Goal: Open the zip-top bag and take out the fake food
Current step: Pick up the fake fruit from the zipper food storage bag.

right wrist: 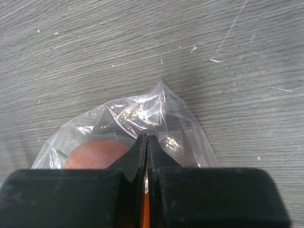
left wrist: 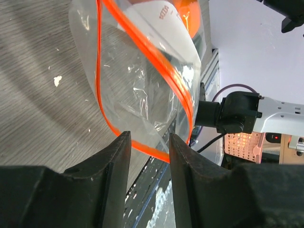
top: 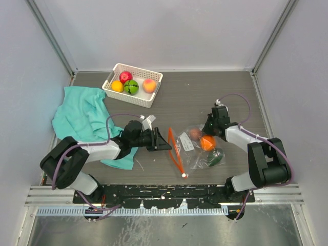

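Well, the zip-top bag (top: 190, 154) lies on the tabletop (top: 215, 92) arm-side of the basket (top: 128, 97), mouth open. I count three fake food (top: 207, 142) pieces left inside. The right gripper (right wrist: 146, 137) pinches its corner; the left gripper (left wrist: 149, 134) is part open just short of the zipper (left wrist: 97, 71), not gripping it

- Looks like a robotics lab, enclosed test cell.
- Boxed in by plain white panels (top: 169, 31) on aluminium frame posts (top: 51, 36).
- Left arm (top: 97, 150) and right arm (top: 241, 136) bolted to a slotted metal rail (top: 164, 190) at the near edge of a grey wood-grain tabletop (top: 195, 97).
- Purple cables (top: 241, 98) looped loose along both arms.
- Staged props on top: white slotted basket (top: 129, 97), teal cloth (top: 82, 115).
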Tool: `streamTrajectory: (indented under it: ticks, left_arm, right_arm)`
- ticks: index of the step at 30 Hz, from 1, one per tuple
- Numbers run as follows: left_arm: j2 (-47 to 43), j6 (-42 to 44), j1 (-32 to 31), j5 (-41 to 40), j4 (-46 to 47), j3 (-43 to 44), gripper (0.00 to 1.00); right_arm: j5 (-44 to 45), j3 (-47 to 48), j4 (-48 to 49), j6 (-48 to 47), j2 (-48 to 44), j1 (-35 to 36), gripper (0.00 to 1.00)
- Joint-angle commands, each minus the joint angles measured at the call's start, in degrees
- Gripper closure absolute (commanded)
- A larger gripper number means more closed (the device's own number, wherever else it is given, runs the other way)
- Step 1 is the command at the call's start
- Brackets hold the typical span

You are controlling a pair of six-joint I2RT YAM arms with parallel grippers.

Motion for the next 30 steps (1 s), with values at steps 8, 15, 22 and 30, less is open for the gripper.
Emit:
streamTrajectory:
  ticks: [8,15,22,30]
  left_arm:
    - [8.2,-2.78,-3.0,-0.51,10.67,4.88,0.61]
    - [14.49,-5.4,-3.9,-0.74,14.08,7.57,0.59]
    - [18.74,-5.61,-3.91,-2.87,14.09,10.87,0.48]
    - [22.06,-5.46,-3.98,-3.08,14.27,13.14,0.42]
  right_arm:
    - [-7.87,-1.86,4.91,-0.53,-1.4,0.16,0.95]
    - [-11.52,-2.86,6.03,-0.4,-3.37,0.16,0.95]
    - [-15.4,-4.39,7.55,-0.77,-5.02,0.1,0.95]
    - [-19.65,-5.1,8.71,-1.29,-4.35,0.2,0.95]
